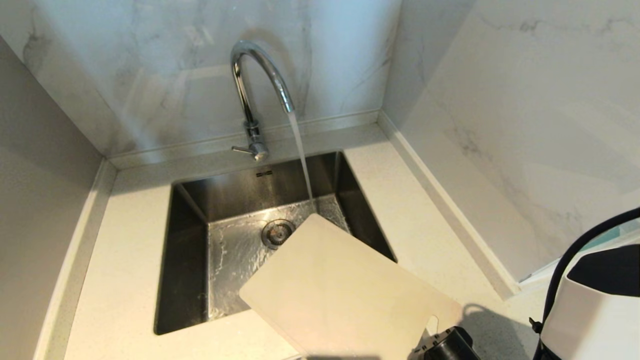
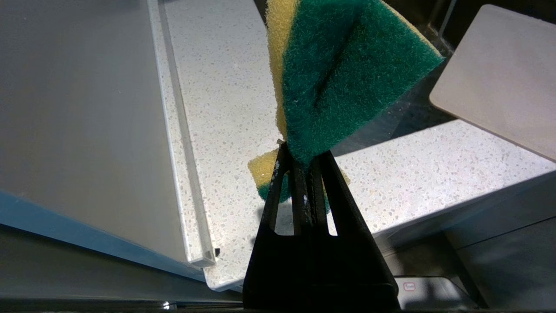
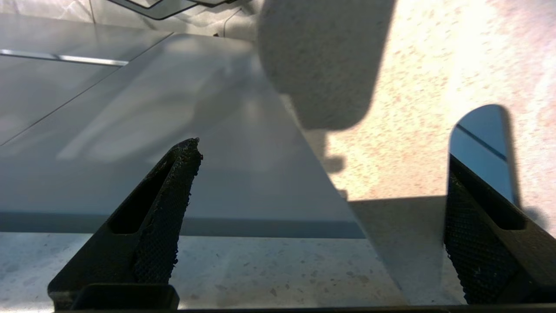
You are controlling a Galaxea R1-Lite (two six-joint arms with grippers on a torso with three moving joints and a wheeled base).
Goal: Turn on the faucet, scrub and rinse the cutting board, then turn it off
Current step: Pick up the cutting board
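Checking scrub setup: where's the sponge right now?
Out of the head view; the sponge is pinched in the left claw, over the counter beside the sink, cutting board nearby.

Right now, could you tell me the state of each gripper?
Left gripper: shut on the sponge.
Right gripper: open, holding nothing.

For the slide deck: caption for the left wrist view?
Left gripper shut on sponge above counter, cutting board beyond.

Marble-look corner walls point(image 1: 500, 75), speckled pale countertop point(image 1: 125, 270) — steel sink point(image 1: 185, 280) set in
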